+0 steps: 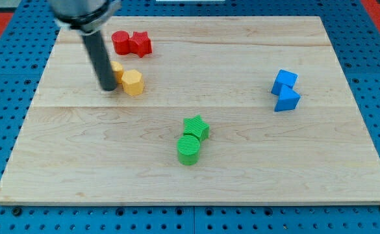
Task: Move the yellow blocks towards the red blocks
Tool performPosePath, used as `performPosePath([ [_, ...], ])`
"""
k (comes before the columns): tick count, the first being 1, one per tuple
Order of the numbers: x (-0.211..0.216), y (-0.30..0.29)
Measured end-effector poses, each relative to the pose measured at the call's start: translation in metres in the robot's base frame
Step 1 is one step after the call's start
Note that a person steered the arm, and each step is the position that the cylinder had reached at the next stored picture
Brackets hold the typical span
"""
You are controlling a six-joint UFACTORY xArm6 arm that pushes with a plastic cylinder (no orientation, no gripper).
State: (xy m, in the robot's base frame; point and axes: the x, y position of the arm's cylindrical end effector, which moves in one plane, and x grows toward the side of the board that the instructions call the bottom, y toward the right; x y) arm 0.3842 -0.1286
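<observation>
A: Where are the yellow blocks now?

B: The yellow hexagon block (132,82) sits near the view's upper left, and a second yellow block (117,70) is just beside it, partly hidden, so I cannot tell its shape. The red cylinder block (120,42) and the red star block (139,43) touch each other, a little toward the view's top.

A: And your tip?

B: My tip (107,88) stands on the left of the yellow pair, close to the hidden one. There are no fingers, only a rod.

A: How to push well?

B: I think I should go below the yellows and push slowly upward. The green blocks (191,138) and blue blocks (285,91) on the wooden board (241,169) are well apart.
</observation>
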Motion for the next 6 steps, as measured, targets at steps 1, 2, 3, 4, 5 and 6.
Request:
performPosePath([
  [1, -0.031, 0.034],
  [2, -0.001, 0.022],
  [3, 0.041, -0.009],
  [4, -0.007, -0.05],
  [5, -0.04, -0.042],
  [6, -0.004, -0.049],
])
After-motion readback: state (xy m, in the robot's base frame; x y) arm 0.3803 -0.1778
